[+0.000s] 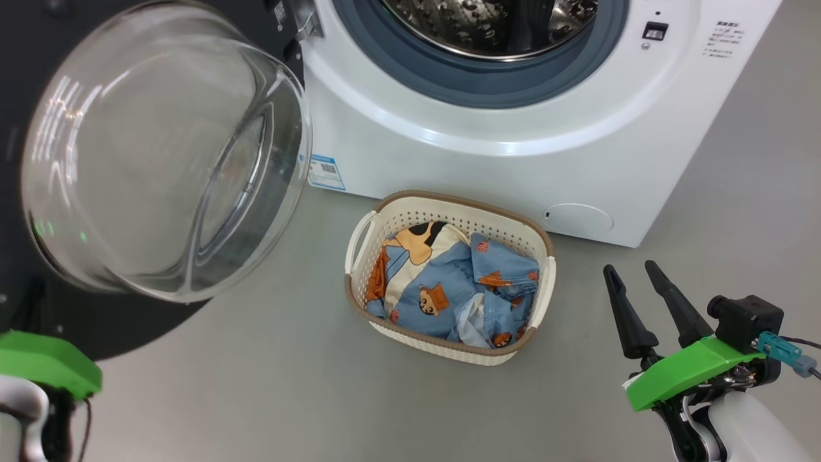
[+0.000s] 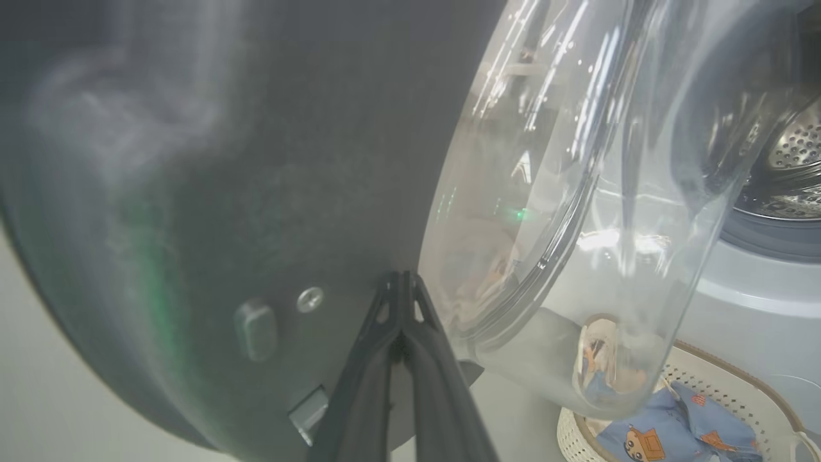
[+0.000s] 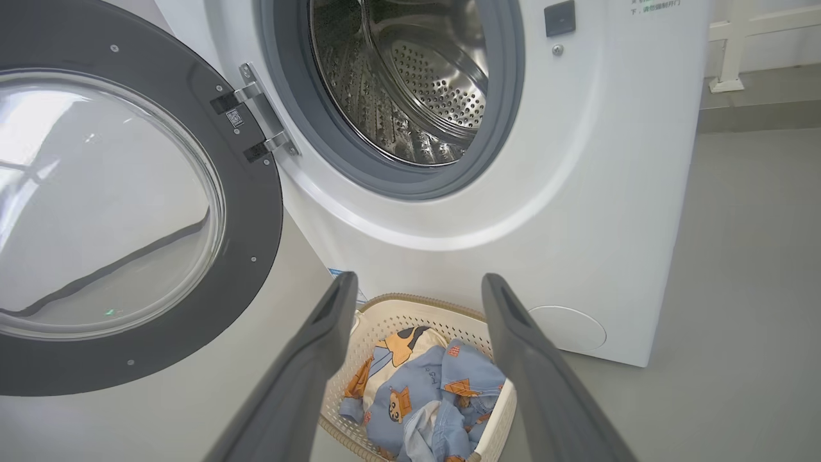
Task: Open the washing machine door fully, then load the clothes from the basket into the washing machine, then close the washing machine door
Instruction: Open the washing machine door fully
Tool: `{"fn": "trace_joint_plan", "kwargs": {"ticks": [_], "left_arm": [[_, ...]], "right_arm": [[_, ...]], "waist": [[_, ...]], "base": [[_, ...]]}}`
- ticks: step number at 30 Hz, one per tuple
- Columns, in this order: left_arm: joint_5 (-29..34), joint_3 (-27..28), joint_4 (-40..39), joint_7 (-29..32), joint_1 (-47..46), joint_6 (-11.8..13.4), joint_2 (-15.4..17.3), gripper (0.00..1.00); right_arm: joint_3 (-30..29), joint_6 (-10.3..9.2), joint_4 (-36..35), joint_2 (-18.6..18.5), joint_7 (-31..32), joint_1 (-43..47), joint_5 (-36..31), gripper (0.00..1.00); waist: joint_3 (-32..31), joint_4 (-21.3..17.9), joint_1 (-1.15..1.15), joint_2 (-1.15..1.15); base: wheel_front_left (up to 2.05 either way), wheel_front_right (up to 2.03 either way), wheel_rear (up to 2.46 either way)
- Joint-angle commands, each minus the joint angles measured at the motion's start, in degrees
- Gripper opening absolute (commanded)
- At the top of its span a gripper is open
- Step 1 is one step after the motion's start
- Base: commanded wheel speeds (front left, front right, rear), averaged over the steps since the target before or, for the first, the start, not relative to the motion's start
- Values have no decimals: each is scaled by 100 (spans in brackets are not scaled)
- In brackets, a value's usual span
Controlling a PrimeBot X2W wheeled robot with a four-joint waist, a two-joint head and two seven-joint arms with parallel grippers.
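Standing wide open, the washing machine door (image 1: 160, 154); clothes (image 1: 449, 289) in the basket (image 1: 462, 202)

Right gripper (image 1: 630, 267): 2 dark fingers (image 1: 625, 314); green mount (image 1: 686, 372); white forearm (image 1: 750, 423)

Wide-open black-rimmed door (image 1: 160, 160) left of white washer (image 1: 513, 167); blue printed clothes (image 1: 449, 289) crumpled in cream basket (image 1: 462, 202) just before it.

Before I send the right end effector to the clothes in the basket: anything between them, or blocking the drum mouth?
Nothing visible. Bare floor lies between the open right end effector and the clothes in the basket. The washing machine door is swung out to the left, clear of the drum mouth.
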Motion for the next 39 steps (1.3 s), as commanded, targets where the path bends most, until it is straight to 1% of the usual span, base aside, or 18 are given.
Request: {"fn": "trace_joint_plan", "kwargs": {"ticks": [1, 4, 10, 16, 20, 24, 30, 39], "left_arm": [[-4, 324, -35, -82, -301, 31, 417, 0], [39, 289, 360, -147, -574, -25, 495, 0], [94, 201, 975, -309, -976, -111, 521, 0], [125, 117, 1422, -466, -1210, -219, 544, 0], [133, 64, 1557, -514, -1263, -263, 535, 0], [127, 19, 1568, -565, -1216, -290, 492, 0], [28, 22, 1396, -637, -1048, -400, 454, 0], [-76, -4, 699, -733, -547, -404, 305, 0]], "right_arm": [[83, 32, -143, -51, -71, -151, -40, 100], [88, 32, -136, -67, -71, -188, -44, 100], [124, 32, -115, -71, -71, -235, -41, 100], [157, 32, -83, -60, -71, -201, -17, 100], [164, 32, -61, -47, -71, -184, -5, 100], [159, 32, -49, -25, -71, -148, -2, 100], [157, 32, -39, -2, -71, -101, 29, 100], [178, 32, -23, -35, -71, -82, 61, 100]], "waist": [[60, 62, 0, 0], [101, 109, 0, 0], [123, 159, 0, 0], [32, 165, 0, 0], [-36, 165, 0, 0], [-106, 162, 0, 0], [-159, 140, 0, 0], [-208, 106, 0, 0]], "base": [[0, 0, 0], [0, 0, 0], [0, 0, 0], [0, 0, 0], [0, 0, 0], [0, 0, 0], [0, 0, 0], [0, 0, 0]]}}
